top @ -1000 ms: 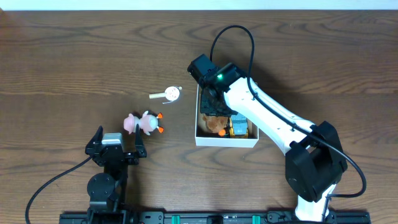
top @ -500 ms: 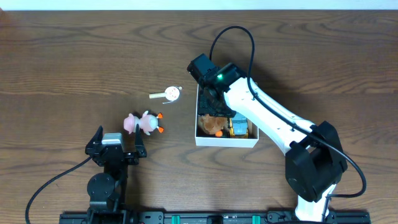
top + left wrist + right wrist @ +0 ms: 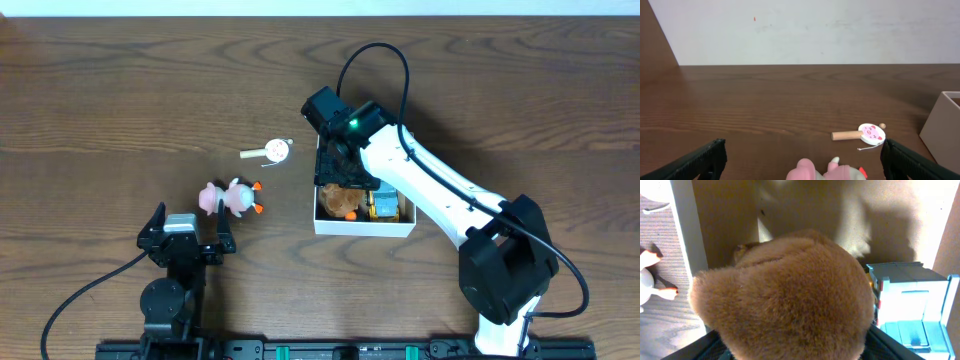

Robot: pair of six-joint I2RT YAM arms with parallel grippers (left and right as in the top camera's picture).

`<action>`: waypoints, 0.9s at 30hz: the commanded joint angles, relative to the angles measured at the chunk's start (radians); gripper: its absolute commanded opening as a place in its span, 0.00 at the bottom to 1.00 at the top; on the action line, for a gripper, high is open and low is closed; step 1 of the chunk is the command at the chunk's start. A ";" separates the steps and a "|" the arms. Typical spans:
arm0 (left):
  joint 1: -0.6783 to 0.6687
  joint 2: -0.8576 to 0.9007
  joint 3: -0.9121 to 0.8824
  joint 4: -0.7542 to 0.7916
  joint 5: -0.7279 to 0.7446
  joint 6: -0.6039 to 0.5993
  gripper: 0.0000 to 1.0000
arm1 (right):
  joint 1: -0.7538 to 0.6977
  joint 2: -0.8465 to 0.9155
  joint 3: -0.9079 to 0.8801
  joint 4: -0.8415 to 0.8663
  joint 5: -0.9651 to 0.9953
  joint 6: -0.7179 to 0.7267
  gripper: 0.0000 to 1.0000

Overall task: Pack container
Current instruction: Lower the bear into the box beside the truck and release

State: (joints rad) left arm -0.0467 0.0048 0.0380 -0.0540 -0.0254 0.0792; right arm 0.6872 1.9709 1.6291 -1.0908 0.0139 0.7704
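Since its thin cardboard looks light and crushable, hold the container (image 3: 360, 227) gently by a wall. The left gripper (image 3: 802, 150) gapes empty; the right gripper (image 3: 342, 172) hides its jaws.

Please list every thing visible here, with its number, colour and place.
table: 1, dark brown, under everything
container: 1, white, brown inside, right of centre
plush toy: 1, brown, in the container, left part
block toy: 1, blue and yellow, in the container, beside the plush toy
animal toy: 1, pink and white, on the table, left of the container
stick drum: 1, white, wooden handle, on the table beyond the animal toy
left gripper: 1, black, open, near the animal toy
right gripper: 1, black, above the plush toy
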 commanded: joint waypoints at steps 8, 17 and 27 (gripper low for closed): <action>0.005 -0.001 -0.034 -0.015 0.004 0.006 0.98 | -0.002 -0.016 0.006 -0.001 -0.007 -0.055 0.74; 0.005 -0.001 -0.034 -0.015 0.004 0.006 0.98 | -0.040 -0.036 0.013 0.000 -0.008 -0.079 0.78; 0.005 -0.001 -0.034 -0.015 0.004 0.006 0.98 | -0.122 -0.041 0.165 -0.032 0.005 -0.118 0.78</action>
State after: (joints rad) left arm -0.0467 0.0048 0.0380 -0.0540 -0.0254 0.0792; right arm 0.6018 1.9678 1.7180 -1.1091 0.0036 0.6758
